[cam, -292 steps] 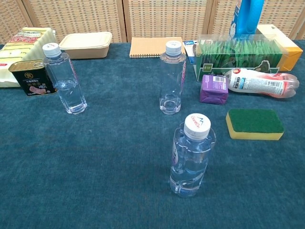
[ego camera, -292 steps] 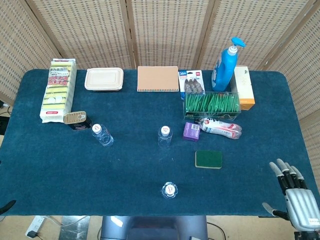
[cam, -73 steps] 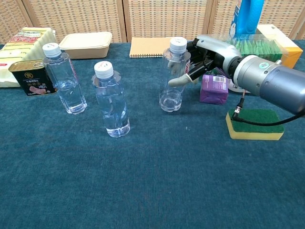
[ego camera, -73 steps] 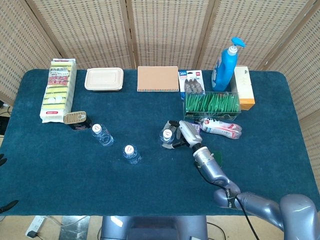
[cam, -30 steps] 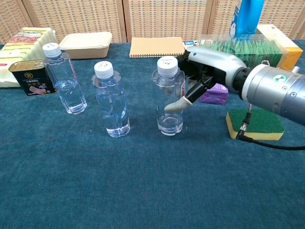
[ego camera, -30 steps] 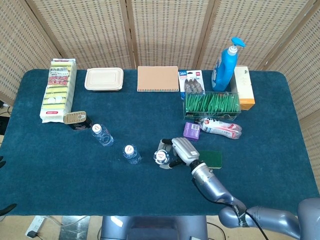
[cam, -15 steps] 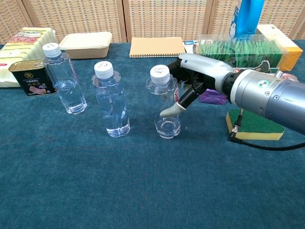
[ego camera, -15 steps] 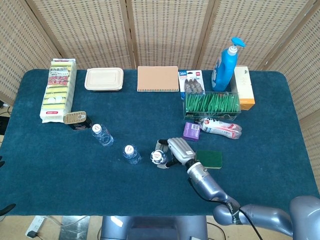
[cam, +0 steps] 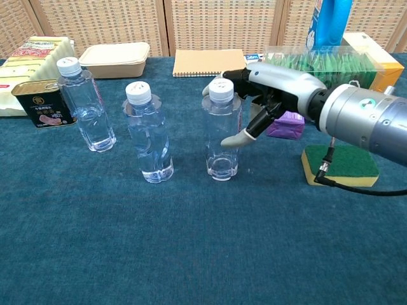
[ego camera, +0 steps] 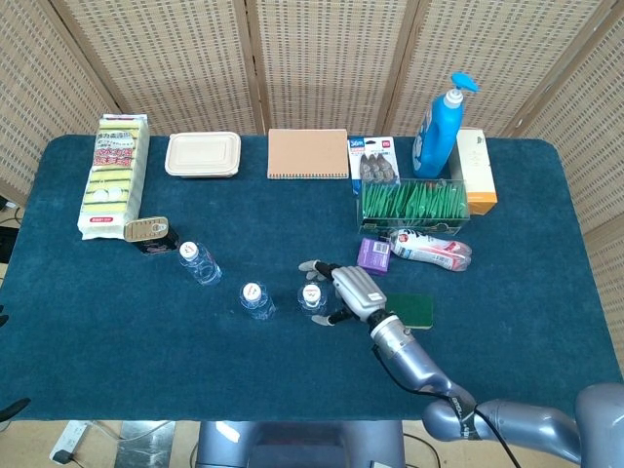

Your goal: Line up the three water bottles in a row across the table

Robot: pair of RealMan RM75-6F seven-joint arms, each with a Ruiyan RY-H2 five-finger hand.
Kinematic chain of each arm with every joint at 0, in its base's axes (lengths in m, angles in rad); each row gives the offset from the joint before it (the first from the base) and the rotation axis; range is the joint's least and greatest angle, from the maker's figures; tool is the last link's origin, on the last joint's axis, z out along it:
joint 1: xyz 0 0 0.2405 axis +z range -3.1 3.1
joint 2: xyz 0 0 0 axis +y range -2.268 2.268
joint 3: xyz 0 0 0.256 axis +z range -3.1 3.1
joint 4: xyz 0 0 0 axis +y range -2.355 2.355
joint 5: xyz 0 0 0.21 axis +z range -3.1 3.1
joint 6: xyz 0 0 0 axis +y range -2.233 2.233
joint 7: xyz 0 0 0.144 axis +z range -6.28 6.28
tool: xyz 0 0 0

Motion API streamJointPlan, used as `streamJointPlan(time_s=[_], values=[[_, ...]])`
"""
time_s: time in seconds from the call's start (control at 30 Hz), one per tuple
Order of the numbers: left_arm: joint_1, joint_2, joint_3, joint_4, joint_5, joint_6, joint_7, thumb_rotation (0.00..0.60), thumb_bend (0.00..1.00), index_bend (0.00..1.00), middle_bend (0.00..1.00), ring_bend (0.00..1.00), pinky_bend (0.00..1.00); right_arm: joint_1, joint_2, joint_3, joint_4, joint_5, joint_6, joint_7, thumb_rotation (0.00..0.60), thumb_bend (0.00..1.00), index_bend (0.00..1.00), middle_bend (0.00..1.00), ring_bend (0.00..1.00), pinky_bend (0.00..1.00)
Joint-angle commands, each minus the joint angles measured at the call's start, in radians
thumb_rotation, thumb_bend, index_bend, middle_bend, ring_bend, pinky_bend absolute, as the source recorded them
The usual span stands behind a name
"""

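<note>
Water bottles upright mid-frame: left (cam: 84, 105), middle (cam: 149, 132), right (cam: 221, 129). Right hand (cam: 267, 86) beside right bottle, fingers spread, apparently clear of it. Left hand barely seen.

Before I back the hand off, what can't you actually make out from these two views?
- Left hand: only fingertips show, at head view's left edge.
- Right hand on right bottle: chest view can't settle whether its fingers touch it.
- Blue pump bottle: top cut off in chest view.
- Can label: too small.
</note>
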Motion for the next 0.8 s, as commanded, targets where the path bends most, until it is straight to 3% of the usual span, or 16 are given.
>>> streamJointPlan(time_s=[0.03, 0.43, 0.53, 0.8], values=[[0.0, 0.0, 0.0, 0.001, -0.002, 0.0, -0.002, 0.6, 0.12, 0.0, 0.0, 0.0, 0.0, -0.022, 0.042, -0.014, -0.049, -0.038, 0.025, 0.012, 0.6, 0.18, 0.19, 0.28, 0.3, 0.51], [-0.007, -0.017, -0.013, 0.022, 0.008, 0.025, -0.027, 0.6, 0.12, 0.0, 0.0, 0.0, 0.0, -0.159, 0.366, -0.108, -0.32, -0.206, 0.142, 0.07, 0.6, 0.09, 0.09, 0.06, 0.05, 0.21], [-0.024, -0.024, -0.02, 0.027, 0.012, 0.016, -0.042, 0.6, 0.12, 0.0, 0.0, 0.0, 0.0, -0.204, 0.451, -0.139, -0.337, -0.266, 0.189, 0.103, 0.6, 0.06, 0.07, 0.02, 0.01, 0.17], [-0.044, -0.052, -0.073, 0.037, -0.057, 0.018, -0.097, 0.6, 0.12, 0.0, 0.0, 0.0, 0.0, -0.352, 0.588, -0.223, -0.295, -0.407, 0.383, 0.192, 0.6, 0.01, 0.07, 0.02, 0.0, 0.12]])
